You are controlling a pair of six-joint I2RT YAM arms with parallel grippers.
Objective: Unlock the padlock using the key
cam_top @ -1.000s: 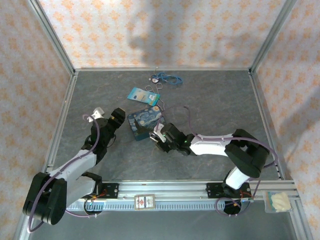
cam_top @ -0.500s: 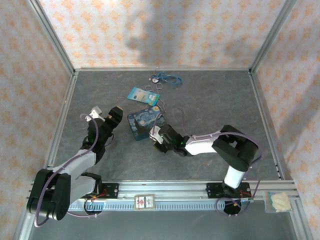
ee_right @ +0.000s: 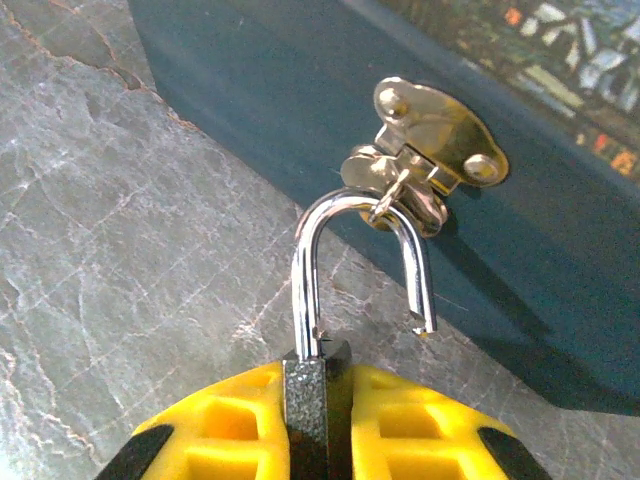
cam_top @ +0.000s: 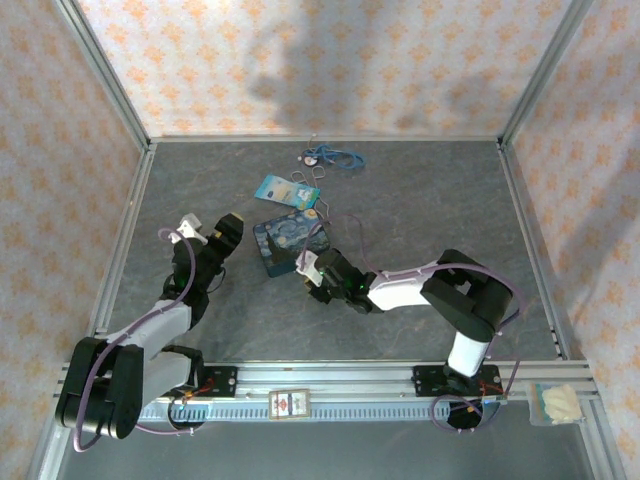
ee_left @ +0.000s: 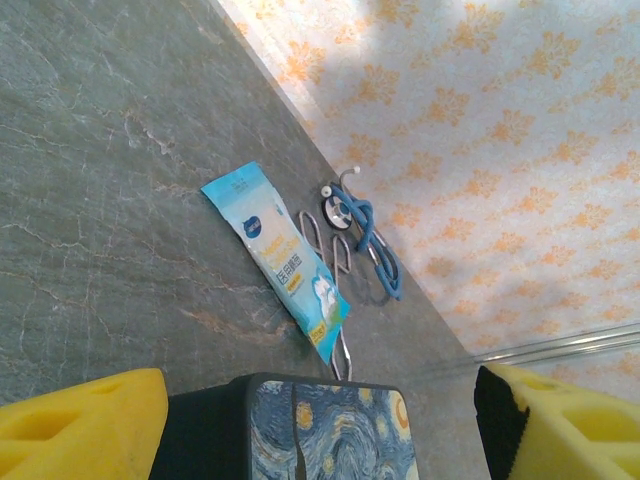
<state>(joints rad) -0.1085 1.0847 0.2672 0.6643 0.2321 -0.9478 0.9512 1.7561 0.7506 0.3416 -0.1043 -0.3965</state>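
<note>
- On my right wrist feed, the right claw [ee_right: 318, 410] is clamped on the padlock [ee_right: 316, 370], with one yellow finger [ee_right: 230, 425] pressed to each side of its body at the bottom centre of the frame.
- The padlock body is dark and speckled, a narrow block seen edge-on. Only its top part shows between the fingers.
- Its shackle [ee_right: 312, 240] is thin, bright and silvery. One leg sits in the body, and the other ends free in the air at centre right, well clear of the body, so the lock stands open.
- The shackle's bend is hooked through the small loop of the brass hasp [ee_right: 430, 150] on the side of the blue box [ee_right: 300, 90].
- The padlock hangs just off the box wall, above the grey marbled worktop [ee_right: 120, 250].
- From overhead, I see that claw at the box's near edge, mid-frame.
- The left claw [ee_left: 320, 420] is spread wide and grips nothing. Its yellow fingers sit in the two lower corners of its feed, with the painted box top between them.
- Beyond the box lie a blue packet [ee_left: 280, 260] and a blue cord [ee_left: 370, 235].
</note>
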